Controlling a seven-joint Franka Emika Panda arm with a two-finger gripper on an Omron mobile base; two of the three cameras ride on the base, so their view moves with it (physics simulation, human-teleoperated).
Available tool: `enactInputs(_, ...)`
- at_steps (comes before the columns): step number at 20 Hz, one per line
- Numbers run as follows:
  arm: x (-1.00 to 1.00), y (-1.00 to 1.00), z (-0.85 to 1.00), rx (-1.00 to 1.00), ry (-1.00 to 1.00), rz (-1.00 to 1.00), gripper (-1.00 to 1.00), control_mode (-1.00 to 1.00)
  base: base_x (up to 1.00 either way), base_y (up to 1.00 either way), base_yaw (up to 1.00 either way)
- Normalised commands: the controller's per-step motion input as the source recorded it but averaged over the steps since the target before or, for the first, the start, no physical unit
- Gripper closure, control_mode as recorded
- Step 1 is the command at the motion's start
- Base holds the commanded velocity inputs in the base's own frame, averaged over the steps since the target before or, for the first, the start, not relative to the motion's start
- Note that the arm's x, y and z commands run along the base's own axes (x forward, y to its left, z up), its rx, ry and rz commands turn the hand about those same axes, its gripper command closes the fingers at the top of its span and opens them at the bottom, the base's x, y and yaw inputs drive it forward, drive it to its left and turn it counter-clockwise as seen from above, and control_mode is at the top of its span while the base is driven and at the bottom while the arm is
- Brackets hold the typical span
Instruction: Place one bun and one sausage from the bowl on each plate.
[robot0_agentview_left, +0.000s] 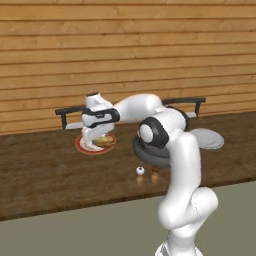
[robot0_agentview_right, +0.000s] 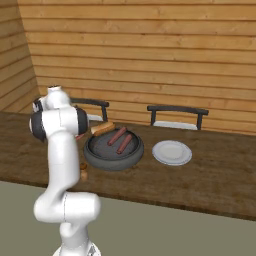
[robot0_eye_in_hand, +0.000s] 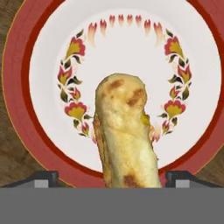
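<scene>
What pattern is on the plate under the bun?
Red rim, floral ring on white; hand view.

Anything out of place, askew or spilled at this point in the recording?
Nothing spilled or damaged. One bun lies on the red-rimmed plate between the open gripper fingertips. In the bowl, a second bun leans up on the rim instead of lying flat beside the two sausages. The grey plate holds nothing yet.

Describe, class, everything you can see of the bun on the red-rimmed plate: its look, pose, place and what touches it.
The bun is a long golden-tan roll with darker toasted patches and a rounded end. It lies flat on the red-rimmed plate, over the white centre ringed by a red and yellow flower pattern. The gripper is above it with jaws open, one finger tip on each side and clear of it. From the left base view it shows as a small brown shape under the hand.
</scene>
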Motion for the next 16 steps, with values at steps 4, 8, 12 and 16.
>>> enactInputs(4, -0.06, -0.25, 0.51, 0.01, -0.15, 0.0, -1.0, -1.0, 0.0, 0.0, 0.0)
enactInputs(8, -0.33, -0.48, 0.48, 0.03, -0.14, -0.13, -1.0, -1.0, 0.0, 0.0, 0.0)
enactInputs(12, -0.29, -0.61, 0.5, 0.14, -0.01, -0.31, -1.0, -1.0, 0.0, 0.0, 0.0)
enactInputs(16, -0.29, -0.66, 0.45, 0.22, 0.0, -0.41, -1.0, -1.0, 0.0, 0.0, 0.0)
